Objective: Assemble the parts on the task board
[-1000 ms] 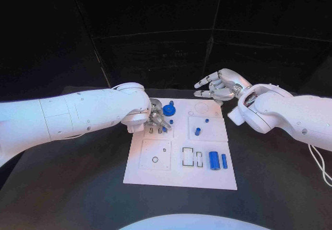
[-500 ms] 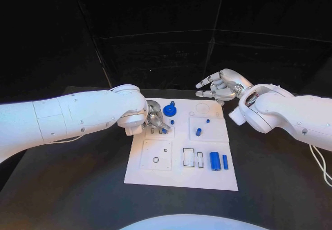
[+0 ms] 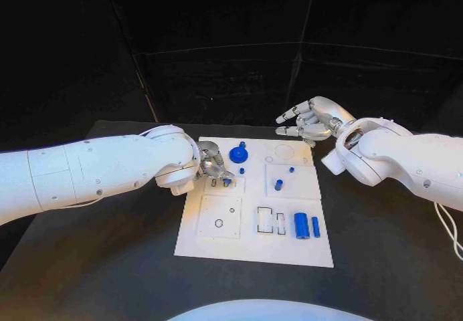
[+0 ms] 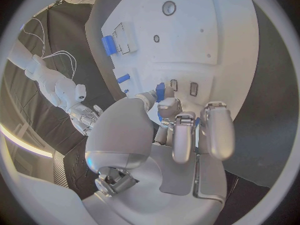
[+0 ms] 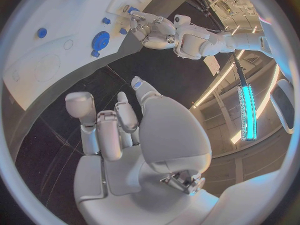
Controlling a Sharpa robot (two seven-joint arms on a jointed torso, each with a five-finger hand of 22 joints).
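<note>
The white task board (image 3: pixel 255 247) lies in the middle of the black table. My left hand (image 3: pixel 212 167) hovers low over its far left part and pinches a small blue peg (image 4: pixel 160 91) between thumb and fingertip, right beside two small slots (image 4: pixel 192 89). A round blue gear-like part (image 3: pixel 238 156) sits just beyond the hand. Small blue pegs (image 3: pixel 278 184) stand in the far right panel. A blue cylinder (image 3: pixel 300 225) and a thin blue bar (image 3: pixel 314 227) lie at the near right. My right hand (image 3: pixel 309 120) hangs raised past the board's far edge, fingers apart, holding nothing.
Outlined rectangular slots (image 3: pixel 262 219) lie left of the blue cylinder, and a small oval hole (image 3: pixel 218 223) sits in the near left panel. Black table surface (image 3: pixel 106 254) surrounds the board on all sides. My left forearm (image 3: pixel 106 170) stretches across the table's left half.
My left forearm has shifted a little to the left, while its hand stays over the same far left part of the board. The right hand has not moved.
</note>
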